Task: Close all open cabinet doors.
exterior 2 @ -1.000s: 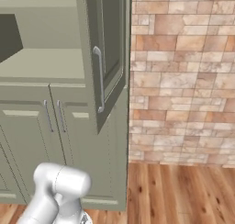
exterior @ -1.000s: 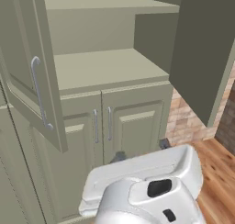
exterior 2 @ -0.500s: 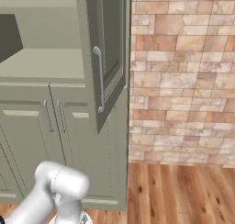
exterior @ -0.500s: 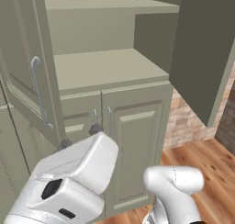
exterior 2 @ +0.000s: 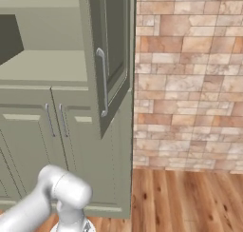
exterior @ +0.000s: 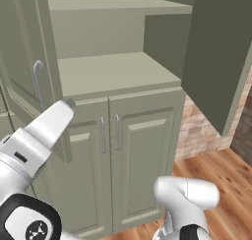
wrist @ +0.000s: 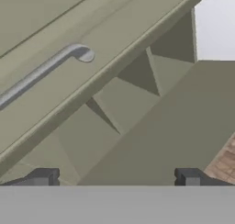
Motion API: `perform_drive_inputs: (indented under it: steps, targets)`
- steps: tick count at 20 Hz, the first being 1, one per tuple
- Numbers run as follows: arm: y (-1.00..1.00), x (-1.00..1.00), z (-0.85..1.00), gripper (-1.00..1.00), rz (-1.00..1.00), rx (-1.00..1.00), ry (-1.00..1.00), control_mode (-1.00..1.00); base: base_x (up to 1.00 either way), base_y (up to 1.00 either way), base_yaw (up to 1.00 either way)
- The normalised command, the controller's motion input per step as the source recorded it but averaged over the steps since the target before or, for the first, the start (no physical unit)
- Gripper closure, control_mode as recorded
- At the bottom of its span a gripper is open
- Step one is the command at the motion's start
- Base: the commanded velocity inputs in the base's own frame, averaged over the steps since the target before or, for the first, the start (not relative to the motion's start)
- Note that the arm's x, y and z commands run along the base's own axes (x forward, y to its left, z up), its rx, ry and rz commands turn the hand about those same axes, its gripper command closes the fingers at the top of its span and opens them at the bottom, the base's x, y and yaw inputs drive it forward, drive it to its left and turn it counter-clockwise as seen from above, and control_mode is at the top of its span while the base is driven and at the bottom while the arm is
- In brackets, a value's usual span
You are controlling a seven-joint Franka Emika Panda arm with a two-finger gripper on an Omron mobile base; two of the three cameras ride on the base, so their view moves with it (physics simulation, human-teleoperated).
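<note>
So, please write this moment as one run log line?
left cabinet door: open | right cabinet door: open | tool: open, holding nothing, near left door | lower doors: shut

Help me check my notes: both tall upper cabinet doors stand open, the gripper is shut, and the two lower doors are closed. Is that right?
Not quite. The hand view shows the gripper open, fingertips wide apart. The rest holds: both upper cabinet doors stand open and the lower doors are closed.
</note>
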Motion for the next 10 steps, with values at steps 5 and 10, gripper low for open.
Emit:
perform_drive_inputs:
  steps: [5,10]
  targets:
    - [0.29,0.99,-0.02,-1.00,-0.08,-0.01,0.01,-1.00,0.00,0.00,0.00]
    - [0.82,0.86,-0.21,-1.00,-0.05,-0.09,0.00,-1.00,0.00,0.00,0.00]
